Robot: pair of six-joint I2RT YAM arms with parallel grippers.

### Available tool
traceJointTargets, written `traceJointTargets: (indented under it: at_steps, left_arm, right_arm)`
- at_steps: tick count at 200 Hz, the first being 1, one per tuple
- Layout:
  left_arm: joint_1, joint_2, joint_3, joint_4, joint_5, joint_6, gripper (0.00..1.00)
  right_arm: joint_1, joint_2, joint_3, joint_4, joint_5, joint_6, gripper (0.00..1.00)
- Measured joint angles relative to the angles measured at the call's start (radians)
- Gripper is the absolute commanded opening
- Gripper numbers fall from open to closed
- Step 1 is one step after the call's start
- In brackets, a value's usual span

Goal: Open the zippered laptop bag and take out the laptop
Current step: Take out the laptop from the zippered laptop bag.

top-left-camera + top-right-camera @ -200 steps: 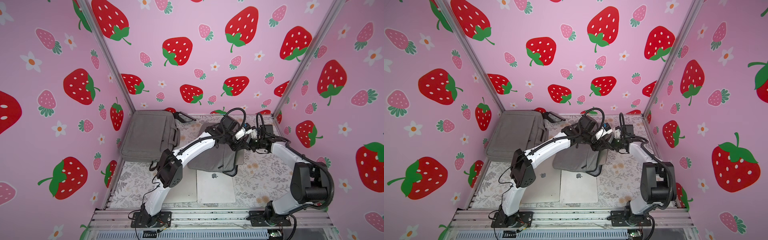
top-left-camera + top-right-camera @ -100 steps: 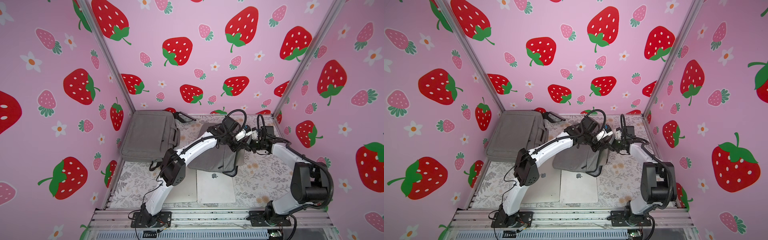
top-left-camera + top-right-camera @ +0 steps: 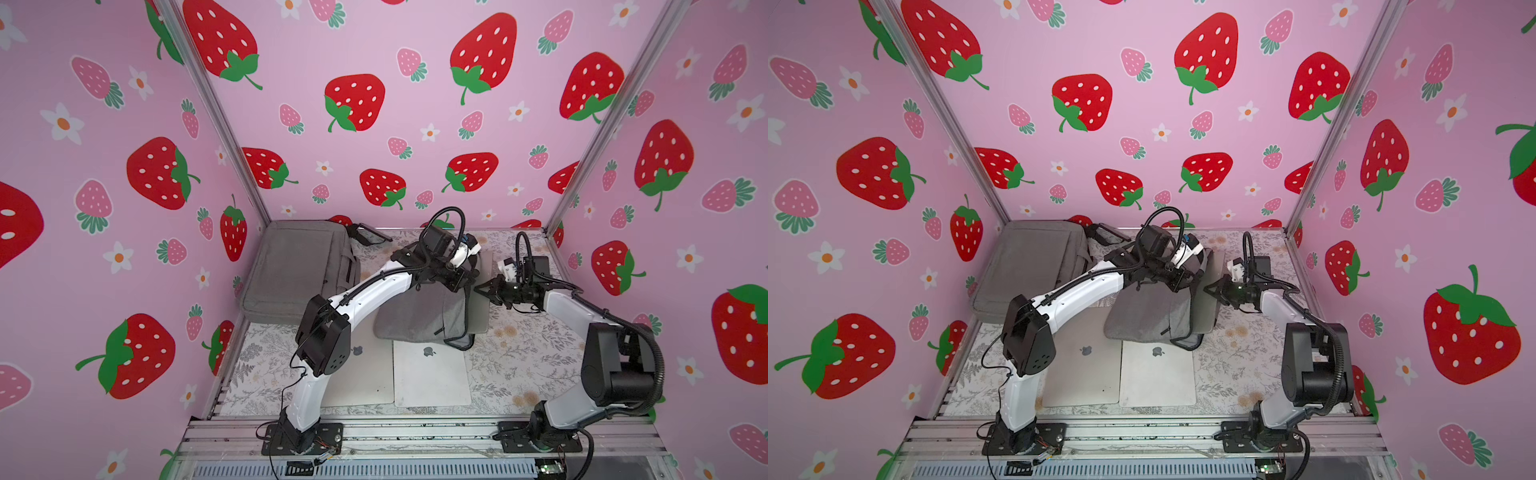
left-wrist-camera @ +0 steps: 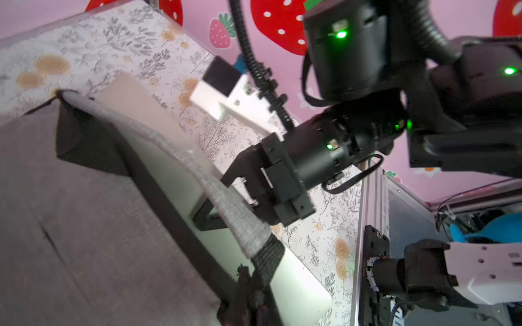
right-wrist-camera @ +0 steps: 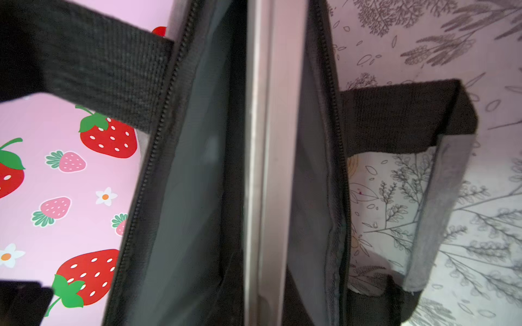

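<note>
Nearest, the left spare laptop (image 3: 365, 382) and right spare laptop (image 3: 432, 378) lie flat side by side on the table (image 3: 519, 353). Beyond them, mid-table, sits the grey laptop bag (image 3: 419, 316), its top flap held up by the left gripper (image 3: 462, 280), pinched tight on its edge. The laptop (image 3: 480, 311) pokes out rightwards, its edge clamped in the narrow right gripper (image 3: 482, 289). Far left lies a second bag (image 3: 299, 266)
</note>
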Motion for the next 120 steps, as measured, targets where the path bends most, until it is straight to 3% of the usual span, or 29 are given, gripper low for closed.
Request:
traceJointTargets:
  at_steps: [31,35,79,120]
  left_arm:
    - [0.048,0.008,-0.057,0.03,0.02,-0.076,0.05]
    - [0.05,0.013,-0.057,0.033,0.027,-0.082,0.1]
    - [0.052,0.113,-0.024,0.032,0.109,-0.12,0.24]
    - [0.066,0.1,-0.064,-0.036,0.077,-0.106,0.41]
  right_arm:
    - [-0.028,-0.037,-0.021,-0.013,-0.011,-0.002,0.0]
    - [-0.033,-0.043,-0.024,-0.016,-0.013,-0.004,0.0]
    - [-0.077,-0.058,-0.037,-0.05,-0.042,-0.023,0.0]
    - [-0.097,-0.051,-0.039,-0.058,-0.077,-0.053,0.0]
